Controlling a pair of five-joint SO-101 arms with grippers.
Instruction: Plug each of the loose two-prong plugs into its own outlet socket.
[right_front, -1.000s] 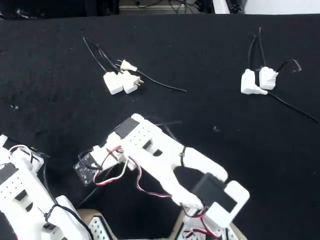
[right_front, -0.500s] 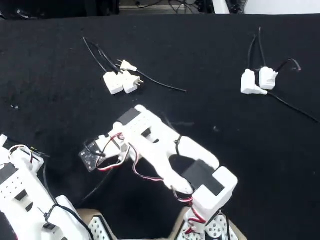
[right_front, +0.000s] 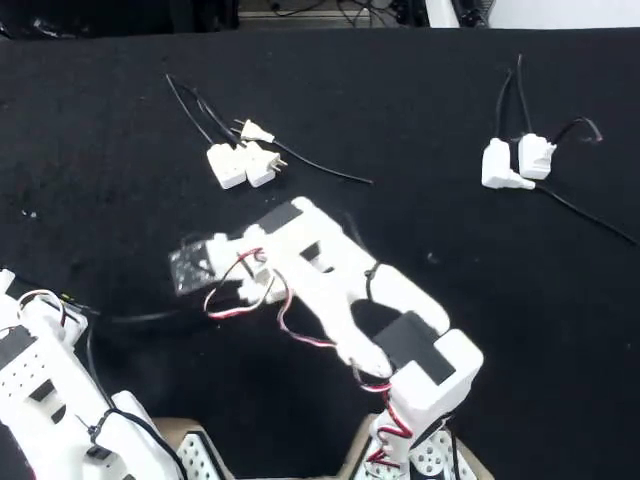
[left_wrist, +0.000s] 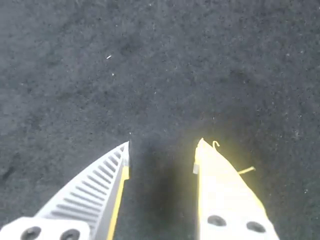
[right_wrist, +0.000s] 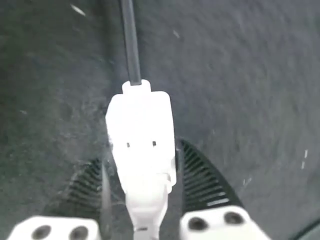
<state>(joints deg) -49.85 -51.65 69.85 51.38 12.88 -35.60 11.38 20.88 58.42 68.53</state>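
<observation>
Where the right arm (right_front: 340, 290) lies from bottom centre toward centre-left of the high view, right jaws are clamped on a white connector (right_wrist: 140, 130), one jaw on each side. Two small slots show in its face, and a black cord (right_wrist: 129, 40) leaves its far end. Cannot tell if it is a plug or a socket. Left arm (right_front: 50, 390) sits at lower left corner, left jaws apart over black surface (left_wrist: 165, 60). Upper left: two white connectors (right_front: 240, 163) touching, small two-prong plug (right_front: 257, 131) just beside them. Upper right: another white pair (right_front: 517, 162), side by side, cords trailing.
</observation>
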